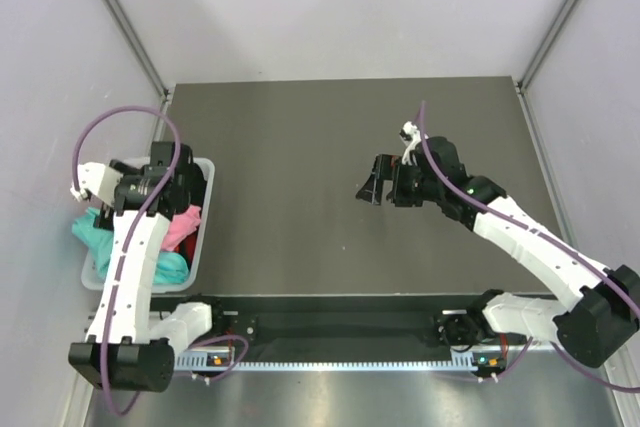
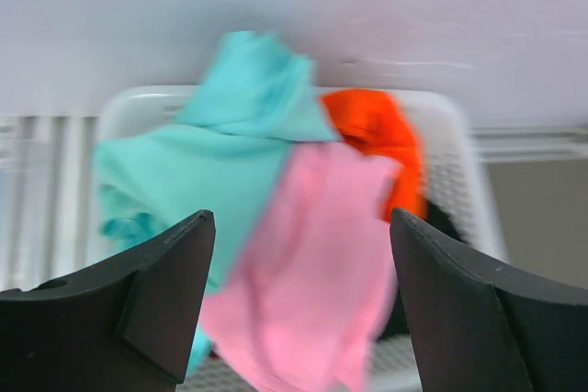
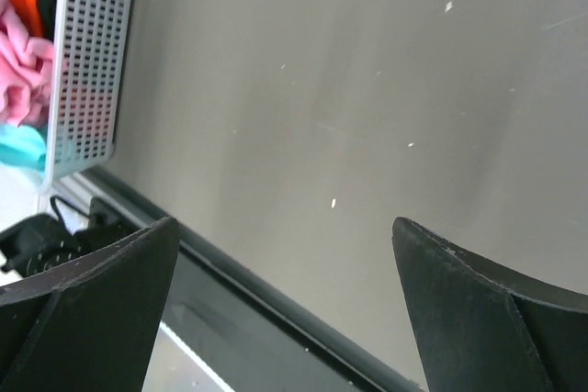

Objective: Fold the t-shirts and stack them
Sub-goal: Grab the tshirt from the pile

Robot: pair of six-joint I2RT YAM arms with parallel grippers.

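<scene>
White basket (image 3: 87, 61) at table (image 1: 300, 197) left edge, holding crumpled teal shirt (image 2: 211, 153), pink shirt (image 2: 312, 263), red-orange shirt (image 2: 372, 126); black shirt (image 2: 439, 220) barely showing. Left gripper (image 2: 303, 227) above basket, fingers apart, empty. Right gripper (image 3: 285, 224) over bare tabletop right of centre, fingers apart, empty.

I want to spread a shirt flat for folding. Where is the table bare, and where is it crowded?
Bare: the table between the basket and the jaws of the right arm, and the far strip beyond them. Crowded: the basket at the left edge, heaped with t-shirts, left arm above.
</scene>
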